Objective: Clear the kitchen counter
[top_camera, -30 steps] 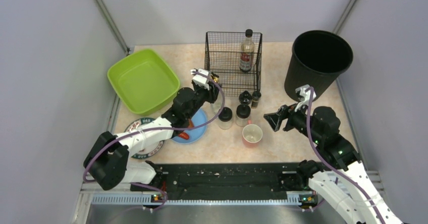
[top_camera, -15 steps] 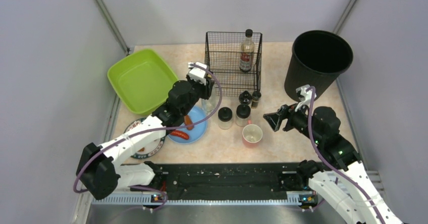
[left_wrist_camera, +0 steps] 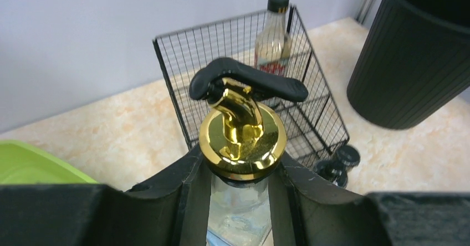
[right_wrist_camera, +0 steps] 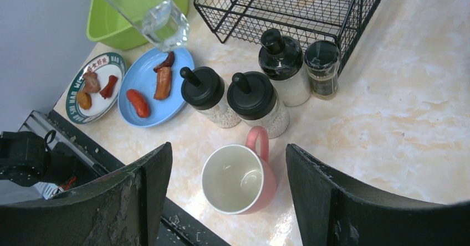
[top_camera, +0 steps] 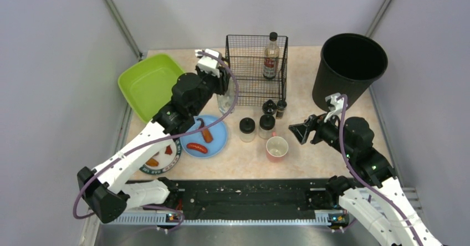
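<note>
The left hand (left_wrist_camera: 238, 171) pinches the gold-capped glass bottle (left_wrist_camera: 242, 132) (held off the surface (top_camera: 249, 165)) — right hand (right_wrist_camera: 227, 157) spread above the pink mug (right_wrist_camera: 235, 186).

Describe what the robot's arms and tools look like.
The left arm and right arm have white links, black joint housings and a purple cable each. The left tool and right tool have broad matte black fingers, scuffed at the edges.

a robot test booth dressed up as a kitchen. plain pale panel walls (top_camera: 50, 63) and metal struts (top_camera: 118, 19) box in a stone-look desk (top_camera: 310, 157). the left arm (top_camera: 138, 152) and right arm (top_camera: 360, 141) are bolted by a black rail (top_camera: 249, 193). the kitchen side is props: a blue plate (top_camera: 219, 141), spice jars (top_camera: 247, 128), a mug (top_camera: 276, 148), a wire rack (top_camera: 256, 36), a green tub (top_camera: 149, 88).
</note>
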Action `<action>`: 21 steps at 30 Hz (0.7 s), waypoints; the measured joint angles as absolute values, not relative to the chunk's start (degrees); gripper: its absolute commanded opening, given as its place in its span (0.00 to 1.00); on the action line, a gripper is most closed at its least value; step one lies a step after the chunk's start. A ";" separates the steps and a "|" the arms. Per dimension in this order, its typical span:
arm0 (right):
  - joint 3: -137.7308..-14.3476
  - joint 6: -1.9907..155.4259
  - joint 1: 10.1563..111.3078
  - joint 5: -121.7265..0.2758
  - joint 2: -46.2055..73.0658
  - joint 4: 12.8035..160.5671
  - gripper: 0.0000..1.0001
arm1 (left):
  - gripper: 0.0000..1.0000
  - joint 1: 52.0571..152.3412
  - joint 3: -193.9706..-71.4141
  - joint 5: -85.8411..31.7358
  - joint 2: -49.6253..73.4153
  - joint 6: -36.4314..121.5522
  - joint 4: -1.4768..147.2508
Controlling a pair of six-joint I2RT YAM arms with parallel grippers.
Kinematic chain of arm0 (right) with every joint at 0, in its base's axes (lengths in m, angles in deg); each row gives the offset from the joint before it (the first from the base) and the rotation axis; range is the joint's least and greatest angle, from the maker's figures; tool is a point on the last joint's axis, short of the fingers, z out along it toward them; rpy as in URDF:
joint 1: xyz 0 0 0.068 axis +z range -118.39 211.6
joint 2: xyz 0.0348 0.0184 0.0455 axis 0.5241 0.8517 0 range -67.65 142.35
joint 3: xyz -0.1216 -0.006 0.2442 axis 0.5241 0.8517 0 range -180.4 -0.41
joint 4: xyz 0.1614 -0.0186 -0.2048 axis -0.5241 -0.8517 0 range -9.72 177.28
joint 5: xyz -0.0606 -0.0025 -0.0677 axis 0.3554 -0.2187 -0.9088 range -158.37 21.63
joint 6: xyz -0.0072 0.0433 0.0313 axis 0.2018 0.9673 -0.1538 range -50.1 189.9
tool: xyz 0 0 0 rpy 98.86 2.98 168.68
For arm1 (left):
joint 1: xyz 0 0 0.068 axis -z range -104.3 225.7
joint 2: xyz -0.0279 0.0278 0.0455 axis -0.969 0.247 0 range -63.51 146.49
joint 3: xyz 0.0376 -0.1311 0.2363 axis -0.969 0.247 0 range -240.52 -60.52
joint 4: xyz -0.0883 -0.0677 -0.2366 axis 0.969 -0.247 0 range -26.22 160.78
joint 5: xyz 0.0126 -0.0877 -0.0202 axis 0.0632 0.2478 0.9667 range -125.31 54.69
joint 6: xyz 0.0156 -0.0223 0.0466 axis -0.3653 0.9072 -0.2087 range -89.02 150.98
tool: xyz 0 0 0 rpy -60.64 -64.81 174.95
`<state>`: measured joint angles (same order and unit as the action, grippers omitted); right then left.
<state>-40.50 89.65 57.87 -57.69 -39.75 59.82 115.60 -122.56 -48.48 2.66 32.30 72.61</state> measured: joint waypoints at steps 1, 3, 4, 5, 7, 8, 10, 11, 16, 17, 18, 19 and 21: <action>-40.50 89.67 57.87 -57.69 -39.75 59.82 0.73 | 0.00 115.60 -124.36 -48.48 2.77 32.28 71.87; -40.41 89.67 57.87 -57.67 -39.77 59.86 0.73 | 0.00 115.60 -127.55 -48.48 3.27 32.26 71.12; -40.28 89.69 57.87 -57.67 -39.77 59.97 0.73 | 0.00 115.60 -129.54 -48.50 3.80 32.17 70.82; -40.15 89.67 57.87 -57.62 -39.79 60.01 0.73 | 0.00 115.60 -131.24 -48.55 4.41 31.91 70.62; -40.13 89.67 57.87 -57.58 -39.79 60.04 0.73 | 0.00 115.60 -134.19 -48.77 5.85 31.23 70.44; -40.13 89.67 57.87 -57.51 -39.82 60.15 0.73 | 0.00 115.60 -135.68 -48.92 6.75 30.90 70.36; -40.13 89.65 57.87 -57.49 -39.82 60.25 0.73 | 0.00 115.60 -138.15 -49.31 8.61 30.38 70.23; -40.13 89.65 57.87 -57.49 -39.84 60.23 0.74 | 0.00 115.60 -139.33 -49.51 9.70 30.07 70.09; -40.13 89.65 57.87 -57.08 -39.97 60.25 0.74 | 0.00 115.60 -144.73 -51.24 15.56 28.74 69.35; -40.13 89.65 57.87 -56.81 -40.08 60.25 0.73 | 0.00 115.60 -145.54 -51.59 16.56 28.61 69.37; -40.13 89.65 57.87 -56.62 -40.23 60.23 0.73 | 0.00 115.60 -146.78 -52.29 17.96 28.26 69.37; -40.13 89.65 57.87 -56.44 -40.49 60.28 0.73 | 0.00 115.60 -147.74 -52.88 19.21 28.08 69.46; -40.13 89.61 57.87 -56.29 -41.00 60.23 0.73 | 0.00 115.60 -149.84 -54.06 21.59 27.82 69.48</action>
<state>-40.13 89.61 57.87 -56.29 -41.00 60.23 115.60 -149.84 -54.06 21.59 27.82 69.48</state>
